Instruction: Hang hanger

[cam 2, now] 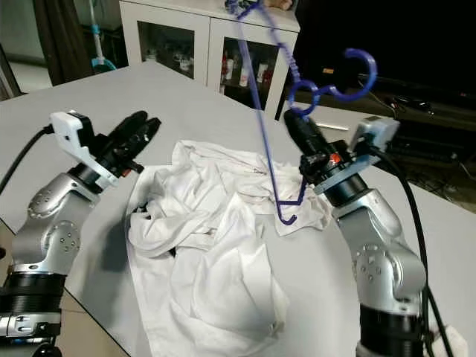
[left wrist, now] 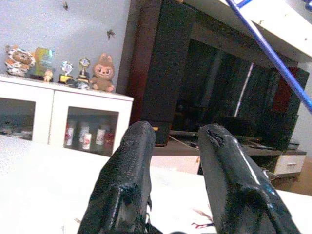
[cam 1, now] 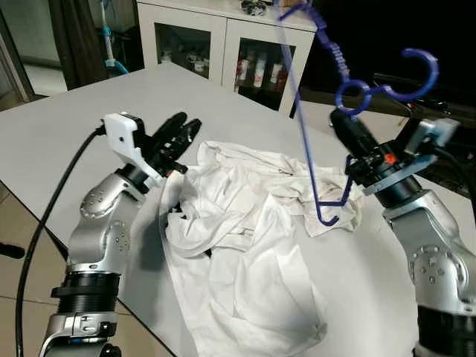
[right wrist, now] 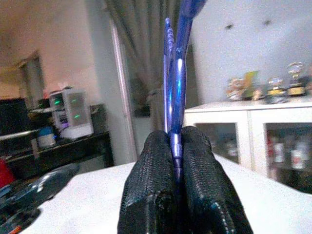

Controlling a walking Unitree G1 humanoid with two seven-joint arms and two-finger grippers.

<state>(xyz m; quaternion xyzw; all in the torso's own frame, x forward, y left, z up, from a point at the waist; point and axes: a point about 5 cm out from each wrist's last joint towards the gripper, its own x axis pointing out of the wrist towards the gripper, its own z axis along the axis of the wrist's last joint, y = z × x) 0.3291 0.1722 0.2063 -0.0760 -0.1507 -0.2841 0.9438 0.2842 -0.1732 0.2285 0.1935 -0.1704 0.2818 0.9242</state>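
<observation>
- Right hand (cam 1: pixel 349 125) is pinching the blue hanger (cam 1: pixel 305 141) just below its hook, fingers pressed together on the thin plastic, as the right wrist view is showing.
- We are holding the hanger up off the bench (cam 1: pixel 59 134), on the right side, tilted so that one end is reaching toward the far cabinet (cam 1: pixel 223 37) and its lowest corner is hanging above the white garment (cam 1: pixel 245 238).
- Left hand (cam 1: pixel 177 135) is hovering at the garment's left edge with its fingers (left wrist: pixel 124 185) spread and holding nothing.
- We are judging that the low corner could snag a fold if we lower it, dragging the cloth along the bench or twisting the hanger in our narrow grip.
- A pinch this close to the hook is leaving the long frame free to swing, so a quick turn could let it slip or rotate.
- No rail or hook for hanging is visible to us yet.
- The hanger is looking slender, glossy, with a ribbed arm and a curled hook (cam 1: pixel 416 74).
</observation>
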